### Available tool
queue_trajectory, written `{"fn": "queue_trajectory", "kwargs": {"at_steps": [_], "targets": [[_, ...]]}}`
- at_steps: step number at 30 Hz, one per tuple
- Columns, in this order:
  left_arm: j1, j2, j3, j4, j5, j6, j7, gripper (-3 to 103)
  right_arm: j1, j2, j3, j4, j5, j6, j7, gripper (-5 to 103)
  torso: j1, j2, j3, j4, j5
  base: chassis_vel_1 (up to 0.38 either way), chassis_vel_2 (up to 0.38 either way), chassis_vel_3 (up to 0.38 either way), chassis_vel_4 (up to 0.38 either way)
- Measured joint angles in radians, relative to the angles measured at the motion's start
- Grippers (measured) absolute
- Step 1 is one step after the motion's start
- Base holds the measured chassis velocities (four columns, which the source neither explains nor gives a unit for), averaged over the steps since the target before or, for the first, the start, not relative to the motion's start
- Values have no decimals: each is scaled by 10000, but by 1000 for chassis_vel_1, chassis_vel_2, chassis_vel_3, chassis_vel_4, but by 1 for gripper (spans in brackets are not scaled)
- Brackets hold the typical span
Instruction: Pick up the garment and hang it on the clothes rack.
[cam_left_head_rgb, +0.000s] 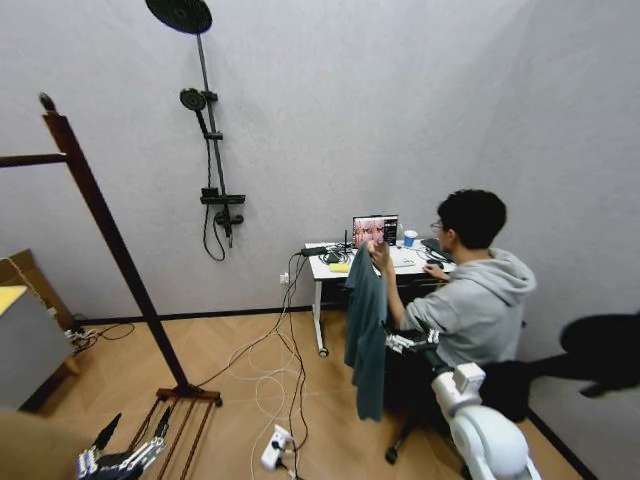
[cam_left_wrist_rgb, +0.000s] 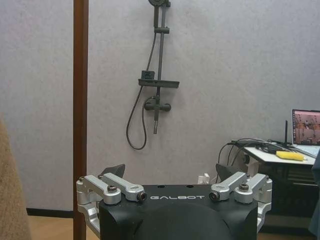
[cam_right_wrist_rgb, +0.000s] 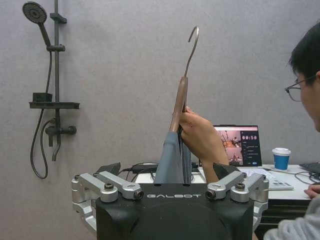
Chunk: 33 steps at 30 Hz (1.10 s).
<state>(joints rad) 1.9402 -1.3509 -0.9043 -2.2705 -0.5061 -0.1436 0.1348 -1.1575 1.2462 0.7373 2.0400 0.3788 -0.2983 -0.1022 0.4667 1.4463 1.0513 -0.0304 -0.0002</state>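
Note:
A seated person's hand (cam_right_wrist_rgb: 200, 136) holds up the teal-blue garment (cam_left_head_rgb: 366, 325) by its wooden hanger (cam_right_wrist_rgb: 178, 102), whose metal hook (cam_right_wrist_rgb: 192, 42) points up. The fabric hangs limp in front of the desk. My right gripper (cam_left_head_rgb: 398, 342) is just right of the hanging cloth at mid-height. In the right wrist view it (cam_right_wrist_rgb: 167, 170) is open, with the garment (cam_right_wrist_rgb: 172, 162) straight ahead between its spread fingers and not gripped. The clothes rack (cam_left_head_rgb: 110, 240) stands at the left, its post (cam_left_wrist_rgb: 80, 100) close before my left gripper (cam_left_wrist_rgb: 170, 172), which is open and empty, low at the bottom left (cam_left_head_rgb: 133, 428).
A white desk (cam_left_head_rgb: 322, 268) with a laptop (cam_left_head_rgb: 375, 230), cup (cam_left_head_rgb: 410, 238) and yellow item stands by the back wall. Cables (cam_left_head_rgb: 265, 365) and a power strip (cam_left_head_rgb: 274, 447) lie on the wood floor. A shower fixture (cam_left_head_rgb: 212, 150) hangs on the wall. A box (cam_left_head_rgb: 25, 335) sits far left.

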Motion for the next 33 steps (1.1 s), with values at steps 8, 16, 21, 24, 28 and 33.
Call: {"fn": "queue_trajectory", "kwargs": {"at_steps": [8, 16, 21, 24, 28, 33], "targets": [[1, -1, -1, 0, 0, 0, 2, 100, 1692, -591, -423, -1465, 309, -174, -45, 100, -26, 12, -7, -2, 3, 19, -45, -31, 27], [1, -1, 0, 0, 0, 0, 1, 100, 2618, -881, -1124, -2197, 851, -609, 334, 100, -13, 6, -3, 0, 3, 12, -13, -11, 10], [0, 0, -1, 0, 0, 0, 1, 100, 3003, -945, -1414, -2461, 1048, -840, 747, 94, -12, 5, -3, -1, 2, 0, 0, 0, 0], [0, -1, -1, 0, 0, 0, 1, 100, 3092, -947, -1489, -2543, 1055, -796, 798, 83, -13, 6, -4, -1, 2, 0, 0, 0, 0], [0, 0, 0, 0, 0, 0, 1, 100, 3106, -942, -1542, -2555, 1048, -785, 811, 66, -13, 5, -4, -2, 3, 0, 0, 0, 0], [0, -1, 0, 0, 0, 0, 1, 100, 3106, -1046, -1551, -2565, 1033, -785, 807, 45, -13, 5, -4, -1, 2, 0, 0, 0, 0]]}}
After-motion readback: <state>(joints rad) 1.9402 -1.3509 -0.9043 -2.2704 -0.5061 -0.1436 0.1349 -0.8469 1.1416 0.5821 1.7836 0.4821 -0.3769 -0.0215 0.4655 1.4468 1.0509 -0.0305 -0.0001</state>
